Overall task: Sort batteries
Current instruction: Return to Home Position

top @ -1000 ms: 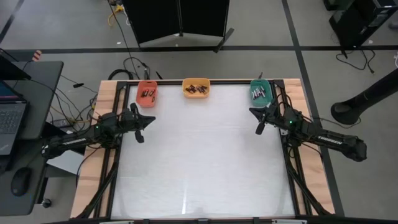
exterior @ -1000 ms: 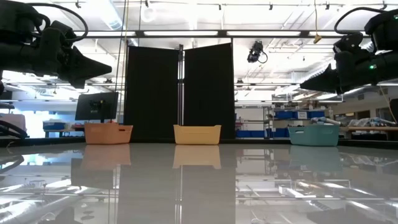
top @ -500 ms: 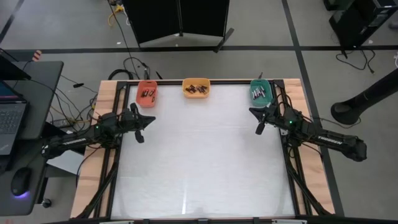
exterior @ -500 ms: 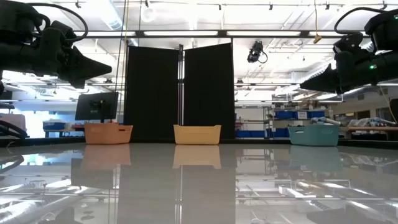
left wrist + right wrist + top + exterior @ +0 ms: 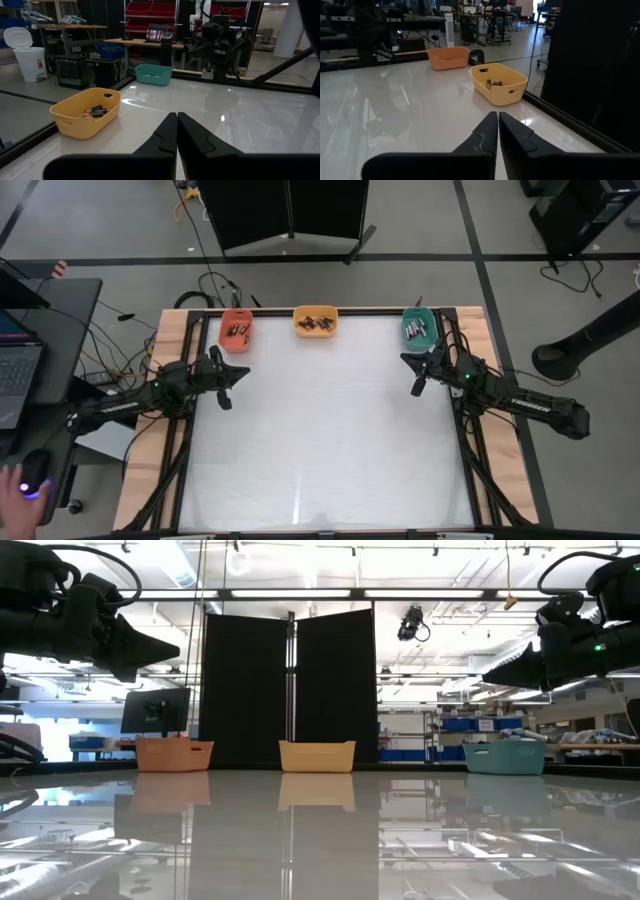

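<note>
— Where are the batteries [image 5: 318, 323] found?
— Inside the smooth plastic orange bin [image 5: 237, 332], yellow bin [image 5: 316, 322] and green bin [image 5: 419, 328], lined along the glossy table [image 5: 330, 440].
— The grippers?
— The left gripper [image 5: 177, 120] and right gripper [image 5: 498, 120] are pressed closed (empty, raised). A person's hand [image 5: 12, 485] has been newly laid on the mouse [image 5: 33, 470].

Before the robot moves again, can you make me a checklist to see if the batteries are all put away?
1. Batteries in the orange bin, yellow bin and green bin: ok.
2. No loose ones on the table: ok.
3. Left tool shut, holding nothing: ok.
4. Right tool shut, holding nothing: ok.
5. Both arms up off the table: ok.
6. Right kind in each bin: cannot tell.
</note>
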Controlling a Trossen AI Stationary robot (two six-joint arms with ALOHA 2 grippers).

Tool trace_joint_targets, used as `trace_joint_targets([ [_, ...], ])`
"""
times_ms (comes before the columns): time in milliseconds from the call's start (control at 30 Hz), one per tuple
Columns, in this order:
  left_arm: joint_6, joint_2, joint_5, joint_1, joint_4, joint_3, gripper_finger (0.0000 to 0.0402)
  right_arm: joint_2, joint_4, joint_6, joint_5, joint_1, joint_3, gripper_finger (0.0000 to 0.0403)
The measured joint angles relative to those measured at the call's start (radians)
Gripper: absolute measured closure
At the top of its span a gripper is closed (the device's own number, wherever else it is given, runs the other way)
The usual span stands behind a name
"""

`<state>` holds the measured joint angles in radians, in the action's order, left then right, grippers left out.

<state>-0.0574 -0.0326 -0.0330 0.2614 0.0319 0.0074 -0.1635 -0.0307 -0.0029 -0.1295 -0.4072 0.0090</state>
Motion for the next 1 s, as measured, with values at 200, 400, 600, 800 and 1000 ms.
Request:
trace_joint_targets([
  [200,0.000,0.000,0.000,0.000,0.000,0.000,0.0385,0.000,0.000,0.000,0.000,0.000,0.000,0.0375],
  [400,0.000,0.000,0.000,0.000,0.000,0.000,0.0385,0.000,0.000,0.000,0.000,0.000,0.000,0.0379],
  [600,0.000,0.000,0.000,0.000,0.000,0.000,0.0385,0.000,0.000,0.000,0.000,0.000,0.000,0.0380],
  [800,0.000,0.000,0.000,0.000,0.000,0.000,0.0385,0.000,0.000,0.000,0.000,0.000,0.000,0.0375],
  [1000,0.000,0.000,0.000,0.000,0.000,0.000,0.0385,0.000,0.000,0.000,0.000,0.000,0.000,0.0376],
])
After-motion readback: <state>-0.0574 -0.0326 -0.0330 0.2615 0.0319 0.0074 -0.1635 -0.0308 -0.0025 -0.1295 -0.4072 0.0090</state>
